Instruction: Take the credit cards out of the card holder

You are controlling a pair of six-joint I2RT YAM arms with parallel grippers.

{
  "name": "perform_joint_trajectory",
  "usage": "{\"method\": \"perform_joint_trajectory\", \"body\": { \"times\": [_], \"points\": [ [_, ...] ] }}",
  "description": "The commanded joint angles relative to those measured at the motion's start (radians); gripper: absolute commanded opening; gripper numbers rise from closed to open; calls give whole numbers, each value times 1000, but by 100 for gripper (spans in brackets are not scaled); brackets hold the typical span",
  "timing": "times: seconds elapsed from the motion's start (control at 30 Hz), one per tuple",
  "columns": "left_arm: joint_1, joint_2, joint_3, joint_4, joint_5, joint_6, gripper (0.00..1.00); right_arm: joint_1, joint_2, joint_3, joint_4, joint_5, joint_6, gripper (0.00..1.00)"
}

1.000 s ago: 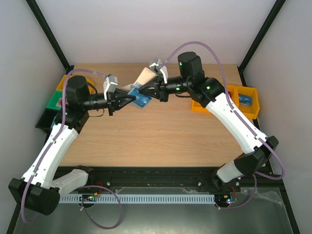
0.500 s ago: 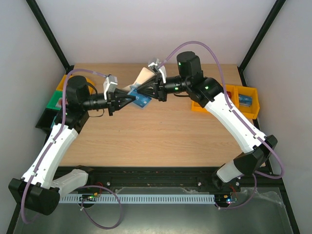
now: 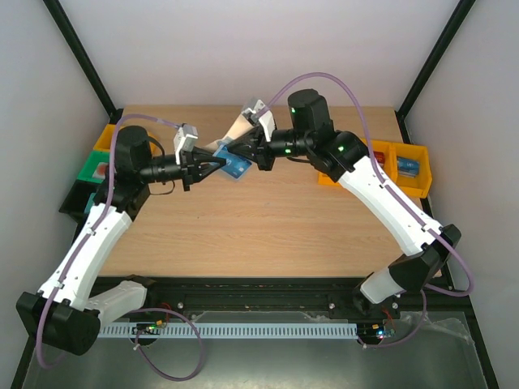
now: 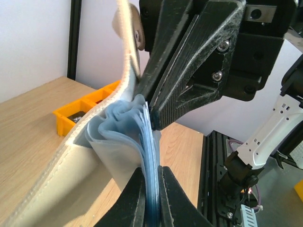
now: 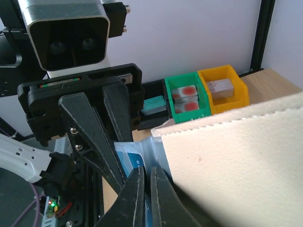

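The card holder point(image 3: 236, 130) is held open in the air over the far middle of the counter point(image 3: 268, 219), slightly toward the left edge. Its long axis runs diagonally. The beige cover point(image 5: 236, 161) rises toward the far edge, and the blue pocket layers point(image 4: 128, 137) face the near edge.

A small printed mark on the blue lining is too small to read. The credit cards cannot be told apart from the pocket layers.

The left gripper point(image 4: 152, 172) is clamped on the blue layers. The right gripper point(image 5: 147, 172) is pinched together on the pocket edge just beside the cover.

The right wrist view shows the contents of the green bin point(image 5: 187, 97) and a yellow bin point(image 5: 222, 90): red-marked items and a grey block. The left wrist view shows another yellow bin point(image 4: 75, 113).
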Motion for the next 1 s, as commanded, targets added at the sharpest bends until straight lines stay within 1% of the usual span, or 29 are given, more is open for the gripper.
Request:
{"method": "perform_joint_trajectory", "body": {
  "times": [0.0, 0.07, 0.13, 0.27, 0.33, 0.4, 0.47, 0.57, 0.63, 0.67, 0.73, 0.77, 0.83, 0.9, 0.97],
  "points": [
    [-25, -5, 12, 95, 68, -6, 2, 27, 17, 9, -69, 44, -36, 2],
    [-26, -5, 9, 106, 72, -19, 2, 26, 13, 5, -57, 0, -32, 2],
    [-25, -6, 4, 124, 77, -34, 2, 21, -2, -28, 12, -48, -5, 2],
    [-26, -13, -15, 166, 86, -63, 2, -15, -60, -175, 267, -147, 143, 2],
    [-25, -15, -20, 172, 88, -66, 4, -33, -78, -209, 344, -173, 198, 2],
    [-25, -19, -24, 174, 88, -68, 10, -45, -86, -218, 366, -183, 216, 2],
    [-24, -22, -34, 195, 89, -82, 11, -49, -87, -211, 367, -192, 226, 2],
    [-24, -32, -66, 282, 87, -141, 3, -51, -82, -199, 352, -212, 224, 2],
    [-24, -39, -86, 328, 87, -176, 2, -53, -82, -197, 343, -208, 214, 2],
    [-24, -39, -86, 327, 87, -177, 2, -56, -84, -192, 324, -204, 196, 2],
    [-24, -41, -77, 300, 86, -155, 2, -69, -82, -161, 225, -194, 119, 3],
    [-22, -42, -71, 280, 87, -134, 2, -74, -78, -137, 152, -178, 67, 6],
    [-17, -47, -60, 246, 97, -87, 2, -75, -63, -75, -44, -135, -48, 8],
    [-13, -53, -55, 231, 104, -50, 2, -74, -46, -33, -185, -102, -128, 9],
    [-13, -56, -56, 227, 110, -20, 2, -71, -37, -6, -280, -64, -184, 9]
  ]
}}
